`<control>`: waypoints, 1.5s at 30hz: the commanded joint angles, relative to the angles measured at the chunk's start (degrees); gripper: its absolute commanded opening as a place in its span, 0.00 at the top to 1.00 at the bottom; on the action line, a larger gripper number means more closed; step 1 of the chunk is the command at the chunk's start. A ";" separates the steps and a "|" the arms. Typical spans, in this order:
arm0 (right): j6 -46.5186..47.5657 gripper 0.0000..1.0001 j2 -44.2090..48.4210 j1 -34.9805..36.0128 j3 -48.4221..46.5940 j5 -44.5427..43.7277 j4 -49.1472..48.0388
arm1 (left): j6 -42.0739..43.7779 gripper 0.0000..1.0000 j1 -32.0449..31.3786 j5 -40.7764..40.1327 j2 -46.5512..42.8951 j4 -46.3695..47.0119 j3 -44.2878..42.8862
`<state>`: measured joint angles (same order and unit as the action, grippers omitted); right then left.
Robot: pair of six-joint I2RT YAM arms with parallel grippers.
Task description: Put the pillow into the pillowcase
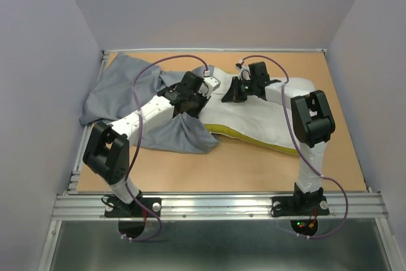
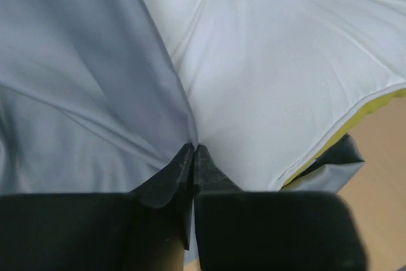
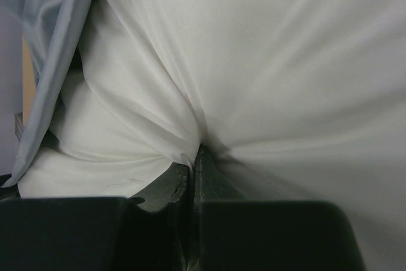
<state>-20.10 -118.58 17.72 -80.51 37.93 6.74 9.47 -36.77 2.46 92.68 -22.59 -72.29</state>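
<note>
The grey pillowcase (image 1: 127, 87) lies crumpled at the left of the table, with one flap reaching forward to the middle. The white pillow (image 1: 260, 122) lies at centre right, its yellow band along the near edge. My left gripper (image 1: 193, 101) is at the sack's edge where grey meets white. In the left wrist view, the left gripper (image 2: 193, 148) is shut on the pillowcase (image 2: 82, 80) edge, next to the pillow (image 2: 273, 80). In the right wrist view, my right gripper (image 3: 195, 152) is shut on a bunched fold of the pillow (image 3: 273, 61). From above, the right gripper (image 1: 233, 92) sits over the pillow's left end.
The wooden table (image 1: 254, 169) is boxed in by plain walls on the left, back and right. An aluminium rail (image 1: 216, 204) with both arm bases runs along the near edge. Cables loop over both arms.
</note>
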 commanded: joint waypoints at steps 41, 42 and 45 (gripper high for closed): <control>28.09 0.26 19.63 -0.49 4.32 -13.75 14.53 | -4.99 0.42 3.82 6.16 24.12 -3.43 -38.45; 28.79 0.26 19.01 -1.36 3.61 -15.33 14.44 | -4.82 0.42 3.55 6.07 24.73 -3.25 -39.58; 31.87 0.25 15.94 -2.94 1.24 -16.92 14.44 | -5.17 0.42 2.59 5.89 27.19 -4.04 -40.73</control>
<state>6.22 -99.53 16.88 -74.72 27.38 20.60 3.81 -32.73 9.78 119.90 -23.03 -109.32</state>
